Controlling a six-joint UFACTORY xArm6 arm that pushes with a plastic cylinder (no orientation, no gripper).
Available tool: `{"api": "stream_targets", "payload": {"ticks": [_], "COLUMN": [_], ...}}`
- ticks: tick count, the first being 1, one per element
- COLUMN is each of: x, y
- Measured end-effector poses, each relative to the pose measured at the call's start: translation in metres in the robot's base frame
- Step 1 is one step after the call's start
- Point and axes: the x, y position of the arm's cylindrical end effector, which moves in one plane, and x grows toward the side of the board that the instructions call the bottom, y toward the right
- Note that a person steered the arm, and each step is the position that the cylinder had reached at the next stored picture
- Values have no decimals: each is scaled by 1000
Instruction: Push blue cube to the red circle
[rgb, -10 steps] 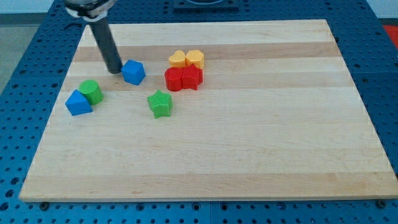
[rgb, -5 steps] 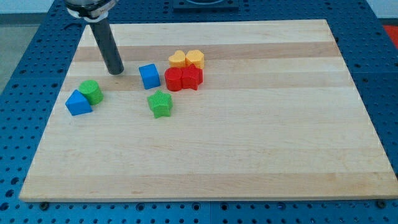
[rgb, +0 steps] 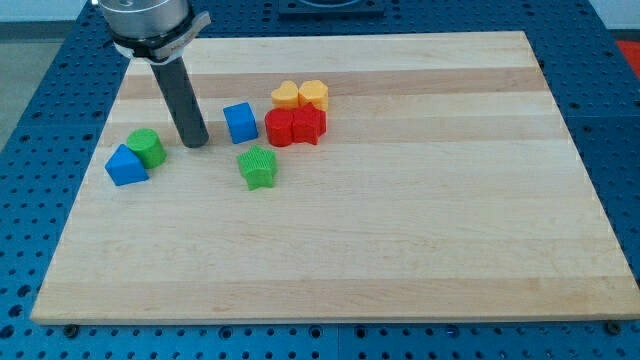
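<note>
The blue cube (rgb: 240, 122) sits on the wooden board, a small gap to the left of the red circle (rgb: 279, 128). The red circle touches another red block (rgb: 310, 126) on its right. My tip (rgb: 195, 143) rests on the board to the left of the blue cube and slightly lower in the view, apart from it. The rod rises toward the view's top left.
A yellow heart (rgb: 286, 95) and a yellow block (rgb: 314, 94) lie just above the red pair. A green star (rgb: 259, 166) lies below the blue cube. A green cylinder (rgb: 146, 147) and a blue block (rgb: 125, 166) sit at the left. The board's left edge (rgb: 88, 170) is near them.
The blue cube moved right toward the red circle between the first two frames and stands still since. My tip has moved down the view and slightly right, away from its earlier spot.
</note>
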Motion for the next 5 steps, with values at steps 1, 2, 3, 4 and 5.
{"api": "stream_targets", "payload": {"ticks": [1, 2, 3, 4, 5], "x": [0, 0, 0, 0, -3], "y": [8, 16, 24, 29, 31]}}
